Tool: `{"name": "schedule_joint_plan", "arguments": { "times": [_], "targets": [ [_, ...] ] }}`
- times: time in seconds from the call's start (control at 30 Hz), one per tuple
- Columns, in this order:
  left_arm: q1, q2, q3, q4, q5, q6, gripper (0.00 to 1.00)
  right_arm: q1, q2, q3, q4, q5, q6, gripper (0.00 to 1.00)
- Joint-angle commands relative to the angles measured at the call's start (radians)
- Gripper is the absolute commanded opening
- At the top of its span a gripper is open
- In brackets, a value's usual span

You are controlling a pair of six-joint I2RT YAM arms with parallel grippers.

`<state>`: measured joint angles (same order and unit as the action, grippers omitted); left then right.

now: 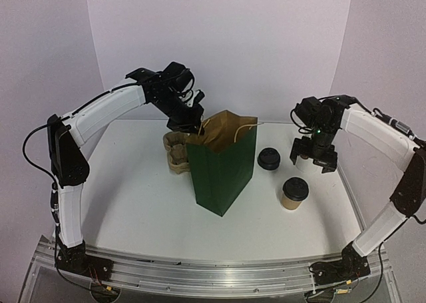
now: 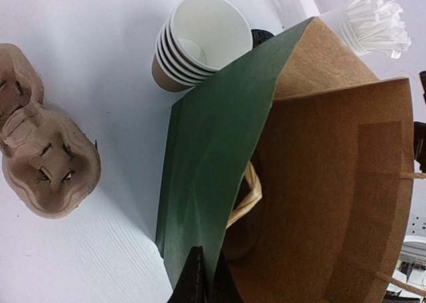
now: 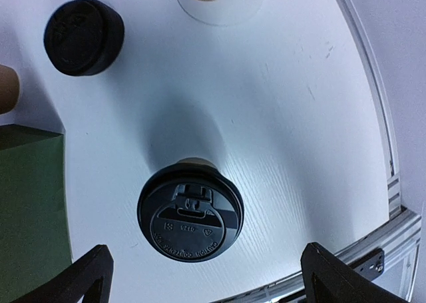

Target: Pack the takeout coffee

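The takeout coffee point(image 1: 294, 192), a brown kraft cup with a black domed lid, stands upright on the table right of the green paper bag point(image 1: 221, 173). In the right wrist view the coffee point(image 3: 191, 213) sits below and between my open fingers. My right gripper point(image 1: 314, 158) is open and empty, hovering above and behind the cup; it also shows in the right wrist view point(image 3: 206, 271). My left gripper point(image 1: 187, 121) is shut on the bag's back rim. In the left wrist view, that gripper point(image 2: 203, 283) pinches the green bag wall point(image 2: 213, 156), holding the bag open.
A pulp cup-carrier tray point(image 1: 176, 154) lies left of the bag, also in the left wrist view point(image 2: 46, 153). A stack of black lids point(image 1: 269, 158) sits right of the bag. Empty kraft cups point(image 2: 200, 40) and a white cup of sticks point(image 2: 369, 16) stand behind it.
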<state>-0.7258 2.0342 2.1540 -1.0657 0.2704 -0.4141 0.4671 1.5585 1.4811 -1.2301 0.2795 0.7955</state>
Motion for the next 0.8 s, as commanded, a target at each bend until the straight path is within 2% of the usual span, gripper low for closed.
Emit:
{"name": "schedule_joint_plan", "arguments": {
  "times": [0.0, 0.33, 0.77],
  "targets": [
    [-0.003, 0.009, 0.028, -0.01, 0.01, 0.024, 0.0, -0.002, 0.045, -0.021, -0.024, -0.08, 0.086, 0.98],
    [-0.003, 0.029, 0.088, -0.001, 0.012, 0.028, 0.0, -0.003, 0.064, -0.115, 0.096, -0.187, 0.087, 0.98],
    [-0.003, 0.032, 0.089, 0.001, 0.004, 0.038, 0.0, -0.003, 0.096, -0.144, 0.109, -0.178, 0.05, 0.98]
  ]
}}
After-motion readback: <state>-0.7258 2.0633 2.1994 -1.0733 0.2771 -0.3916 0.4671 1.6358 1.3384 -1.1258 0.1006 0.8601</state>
